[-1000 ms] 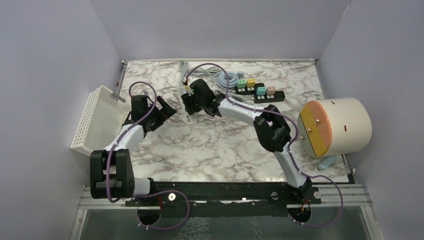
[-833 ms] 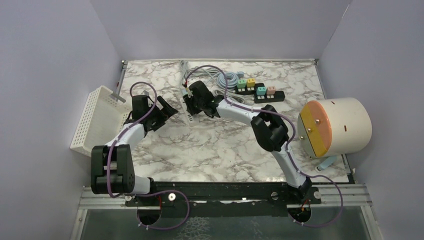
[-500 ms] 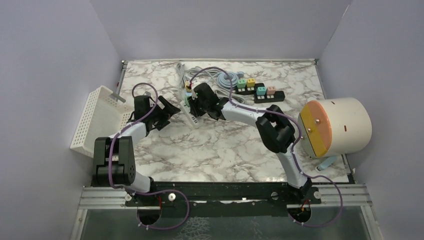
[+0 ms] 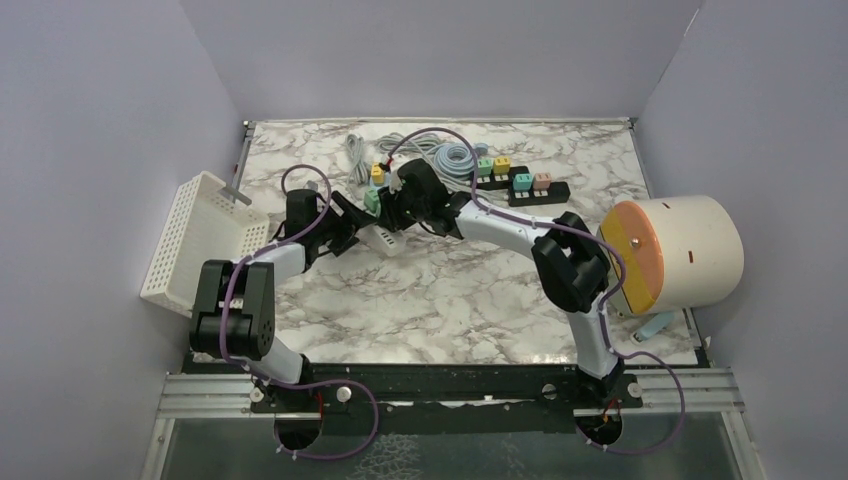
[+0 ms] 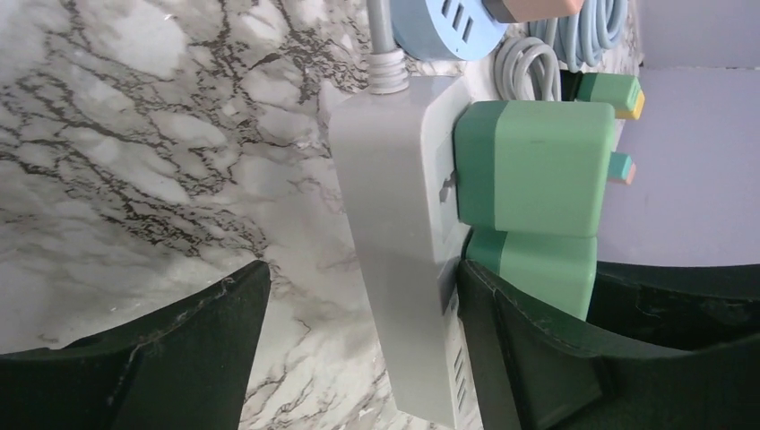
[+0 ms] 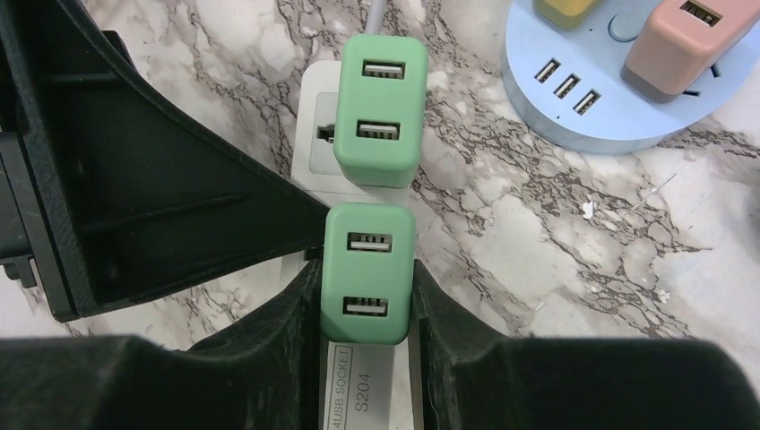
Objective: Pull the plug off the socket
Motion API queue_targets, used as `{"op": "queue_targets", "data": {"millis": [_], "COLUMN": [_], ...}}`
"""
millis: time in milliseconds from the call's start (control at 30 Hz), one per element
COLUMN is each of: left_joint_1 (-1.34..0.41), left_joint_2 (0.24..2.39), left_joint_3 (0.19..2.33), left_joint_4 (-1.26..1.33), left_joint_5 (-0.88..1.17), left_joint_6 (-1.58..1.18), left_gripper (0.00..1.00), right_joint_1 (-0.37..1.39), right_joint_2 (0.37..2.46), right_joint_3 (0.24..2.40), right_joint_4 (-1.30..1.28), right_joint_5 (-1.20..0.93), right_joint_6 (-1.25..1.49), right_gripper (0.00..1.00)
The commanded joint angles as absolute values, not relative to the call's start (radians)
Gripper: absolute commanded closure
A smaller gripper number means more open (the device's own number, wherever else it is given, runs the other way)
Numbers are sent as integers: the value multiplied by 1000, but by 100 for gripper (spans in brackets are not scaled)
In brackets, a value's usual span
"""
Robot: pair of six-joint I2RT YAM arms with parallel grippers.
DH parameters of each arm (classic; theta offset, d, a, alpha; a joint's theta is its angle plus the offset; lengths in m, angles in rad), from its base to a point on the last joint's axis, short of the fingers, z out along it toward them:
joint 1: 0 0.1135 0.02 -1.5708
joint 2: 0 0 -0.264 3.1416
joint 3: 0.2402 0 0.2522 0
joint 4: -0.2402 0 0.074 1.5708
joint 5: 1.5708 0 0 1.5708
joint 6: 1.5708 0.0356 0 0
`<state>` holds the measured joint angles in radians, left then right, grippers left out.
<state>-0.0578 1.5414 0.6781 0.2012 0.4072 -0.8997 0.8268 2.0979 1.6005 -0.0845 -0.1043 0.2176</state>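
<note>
A white power strip [image 4: 386, 238] lies on the marble table with two green plugs in it. In the right wrist view my right gripper [image 6: 366, 296] is shut on the nearer green plug [image 6: 367, 273], a finger pressed on each side. The second green plug [image 6: 380, 107] sits just beyond it on the strip [image 6: 372, 394]. My left gripper [image 5: 358, 358] is open and straddles the strip [image 5: 403, 233]. Its left finger is well apart from the strip and its right finger is by the strip's face, under the green plugs [image 5: 533, 166].
A round blue socket hub [image 6: 627, 81] with a pink plug [image 6: 686, 40] lies just beyond the strip. Grey coiled cables [image 4: 450, 155] and black strips with coloured plugs [image 4: 520, 185] are at the back. A white basket [image 4: 195, 240] stands left, a large cream cylinder [image 4: 670, 255] right.
My left gripper has moved right until its fingers straddle the white strip. My right gripper has risen a little, and the strip has turned.
</note>
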Motion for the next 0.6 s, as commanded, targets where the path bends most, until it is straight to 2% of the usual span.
{"op": "queue_targets", "data": {"millis": [0, 67, 133, 167, 200, 467, 567], "left_joint_1": [-85, -87, -87, -87, -89, -90, -90], "left_joint_2": [1564, 1559, 1544, 1538, 1536, 1503, 1512], "left_joint_3": [667, 645, 608, 598, 592, 591, 610], "left_joint_4": [286, 317, 378, 395, 406, 386, 331], "left_joint_5": [385, 370, 360, 356, 351, 278, 255], "left_joint_6": [-953, -985, -1034, -1051, -1062, -1060, -1029], "left_gripper": [29, 53, 87, 97, 100, 100, 100], "right_joint_1": [839, 839, 839, 839, 838, 836, 805], "right_joint_2": [2026, 2018, 2003, 1996, 1989, 1907, 1856], "right_joint_3": [1597, 1593, 1585, 1577, 1574, 1562, 1563], "right_joint_4": [-5, -7, -6, -2, 0, -15, -11], "right_joint_5": [-197, -215, -234, -241, -247, -275, -357], "right_joint_6": [257, 261, 267, 269, 273, 270, 306], "right_gripper": [99, 99, 99, 99, 99, 99, 99]}}
